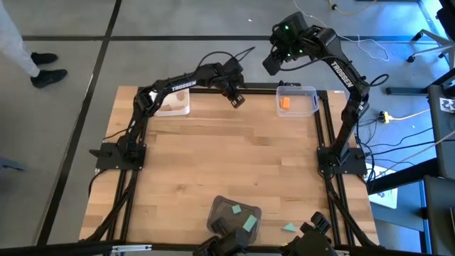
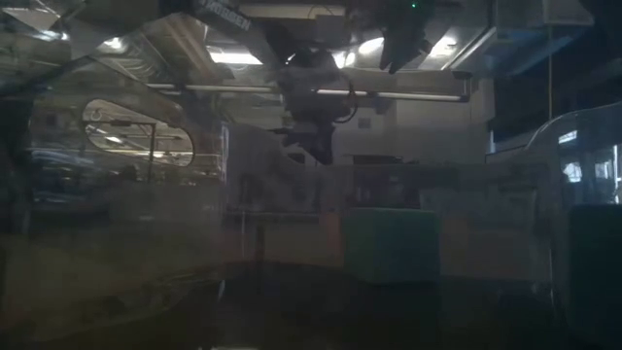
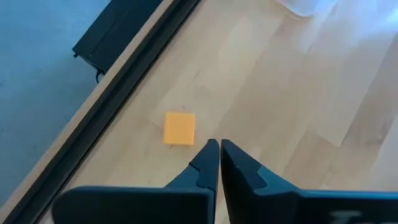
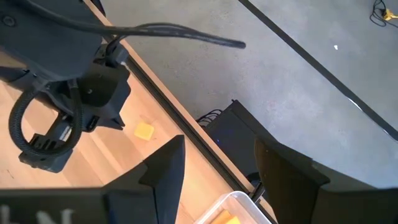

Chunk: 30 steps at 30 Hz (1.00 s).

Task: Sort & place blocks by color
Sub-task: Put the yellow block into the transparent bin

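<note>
Orange block (image 3: 180, 128), a small flat-faced cube, is lying near the bench's far edge, just beside the left gripper (image 3: 220, 145), whose fingers are pressing together w/ nothing between. Judging: spread first, then straddle its faces. Right gripper (image 4: 214, 171) is hovering spread over the clear tray (image 1: 297, 99).

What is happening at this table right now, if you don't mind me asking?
Two robot arms are sorting small blocks by colour. The left hand, shut and empty, hovers by a loose orange block near the table's far edge. The right hand is open, raised above the clear tray holding an orange piece. Teal blocks lie in the dark tray.
</note>
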Each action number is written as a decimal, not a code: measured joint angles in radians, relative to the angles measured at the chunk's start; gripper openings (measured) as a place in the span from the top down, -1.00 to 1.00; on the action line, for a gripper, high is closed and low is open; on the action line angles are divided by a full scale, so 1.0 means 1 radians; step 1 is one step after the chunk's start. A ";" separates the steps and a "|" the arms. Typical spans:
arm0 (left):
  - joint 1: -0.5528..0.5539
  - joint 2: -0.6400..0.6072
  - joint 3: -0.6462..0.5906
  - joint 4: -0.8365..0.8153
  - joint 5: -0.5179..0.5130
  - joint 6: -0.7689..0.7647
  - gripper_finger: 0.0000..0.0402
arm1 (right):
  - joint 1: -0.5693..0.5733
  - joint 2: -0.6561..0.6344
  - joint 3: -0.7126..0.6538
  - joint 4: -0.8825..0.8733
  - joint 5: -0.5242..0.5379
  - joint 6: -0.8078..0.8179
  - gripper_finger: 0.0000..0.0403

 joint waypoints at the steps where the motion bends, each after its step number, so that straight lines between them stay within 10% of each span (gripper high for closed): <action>1: 0.002 0.000 0.000 0.002 -0.002 -0.007 0.97 | 0.000 0.000 0.000 0.000 0.000 0.000 0.03; 14: 0.042 -0.013 -0.002 -0.064 0.008 -0.028 1.00 | -0.003 0.014 0.000 -0.021 -0.047 -0.123 0.03; 22: 0.129 -0.110 -0.002 -0.175 0.041 0.035 1.00 | -0.015 0.108 0.000 -0.078 -0.292 -0.446 0.03; 30: 0.203 -0.217 -0.002 -0.233 0.042 0.038 1.00 | -0.041 0.229 0.000 -0.078 -0.188 -0.583 0.31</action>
